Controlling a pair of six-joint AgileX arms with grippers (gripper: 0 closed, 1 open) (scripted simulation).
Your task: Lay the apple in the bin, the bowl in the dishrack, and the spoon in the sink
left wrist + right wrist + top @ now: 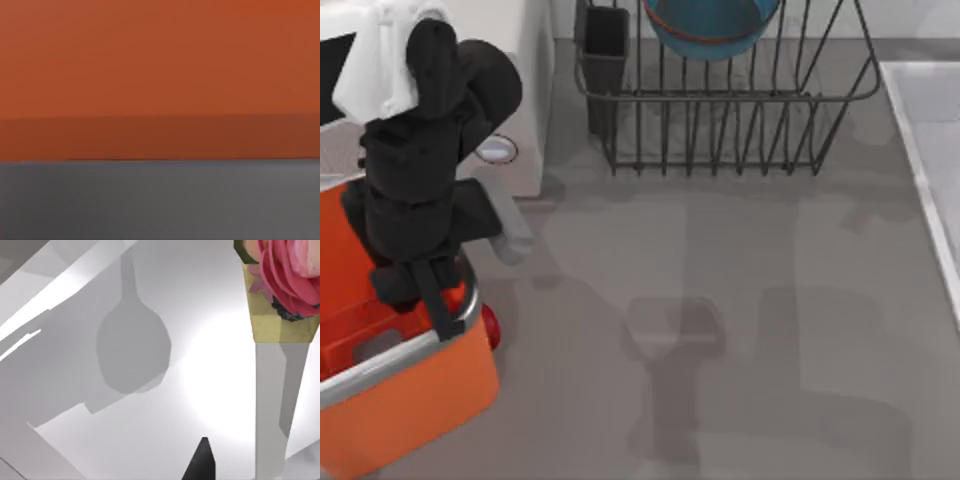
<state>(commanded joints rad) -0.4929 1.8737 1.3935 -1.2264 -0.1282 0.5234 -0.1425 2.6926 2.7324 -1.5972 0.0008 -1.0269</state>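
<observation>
My left gripper hangs over the right rim of the orange bin at the table's left. The red apple peeks out beside that rim corner, just right of the gripper; I cannot tell whether it is held. An orange bin wall above a grey surface shows in the left wrist view. The blue bowl with its reddish-brown rim sits in the wire dishrack at the back. The sink runs along the right edge. My right gripper hovers over a white surface bearing a grey spoon-shaped form; spoon or shadow, I cannot tell.
A white microwave with a round knob stands behind the bin, left of the dishrack's dark cutlery cup. A yellow block printed with pink roses shows in the right wrist view. The grey table lies open in the middle.
</observation>
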